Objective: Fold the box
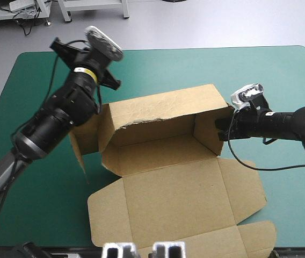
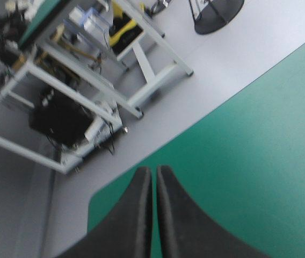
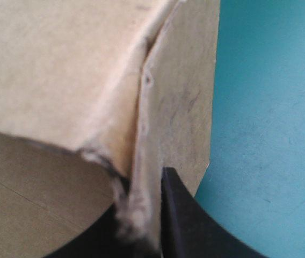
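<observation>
The brown box point(image 1: 163, 148) stands mid-table as an open tray. Its back wall point(image 1: 163, 107) and side walls are raised, and the lid point(image 1: 179, 199) lies flat toward the front edge. A loose flap point(image 1: 85, 137) sticks out at its left end. My right gripper point(image 1: 222, 129) is low at the box's right end, shut on the right side wall point(image 3: 179, 107), with the board's edge between the black fingers point(image 3: 182, 215). My left gripper point(image 2: 153, 171) is shut on nothing. It is raised above the box's left end and points at the table's far-left corner.
The lid's front flaps point(image 1: 254, 236) reach the table's front edge. The teal-green cover point(image 1: 206, 67) runs bare behind the box to the far edge. In the left wrist view, the table's corner point(image 2: 96, 207) and the floor show beyond the fingers.
</observation>
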{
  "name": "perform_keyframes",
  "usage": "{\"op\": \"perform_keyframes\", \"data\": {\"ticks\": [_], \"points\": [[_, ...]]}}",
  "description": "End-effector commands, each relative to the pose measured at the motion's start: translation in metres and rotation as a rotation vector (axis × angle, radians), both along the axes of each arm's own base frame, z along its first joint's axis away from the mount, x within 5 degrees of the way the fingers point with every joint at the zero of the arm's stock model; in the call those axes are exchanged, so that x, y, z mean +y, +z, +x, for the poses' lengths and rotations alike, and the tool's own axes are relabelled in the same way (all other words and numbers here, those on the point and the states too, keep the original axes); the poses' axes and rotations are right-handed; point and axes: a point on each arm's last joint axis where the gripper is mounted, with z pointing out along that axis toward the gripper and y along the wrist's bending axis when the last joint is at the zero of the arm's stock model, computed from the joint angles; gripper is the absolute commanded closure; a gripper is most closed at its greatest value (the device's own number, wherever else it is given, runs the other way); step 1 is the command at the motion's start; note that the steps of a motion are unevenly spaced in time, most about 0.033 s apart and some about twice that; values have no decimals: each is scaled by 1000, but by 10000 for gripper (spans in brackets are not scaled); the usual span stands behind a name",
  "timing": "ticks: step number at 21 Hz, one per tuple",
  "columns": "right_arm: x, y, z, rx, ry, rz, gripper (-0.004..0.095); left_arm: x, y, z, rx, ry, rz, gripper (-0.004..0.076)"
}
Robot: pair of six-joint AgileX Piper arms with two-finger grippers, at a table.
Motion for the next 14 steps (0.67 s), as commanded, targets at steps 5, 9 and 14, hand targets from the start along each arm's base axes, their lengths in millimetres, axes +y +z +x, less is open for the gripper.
{"op": "perform_keyframes", "data": {"ticks": [5, 9, 14], "points": [[-8, 23, 6, 65, -124, -47, 912, 75, 13, 8, 130, 126, -309, 713], [-4, 19, 47, 188, -44, -58, 911, 93, 7, 10, 220, 132, -429, 713], [-7, 12, 102, 162, -55, -93, 899, 97, 3, 9, 278, 108, -471, 713]]}}
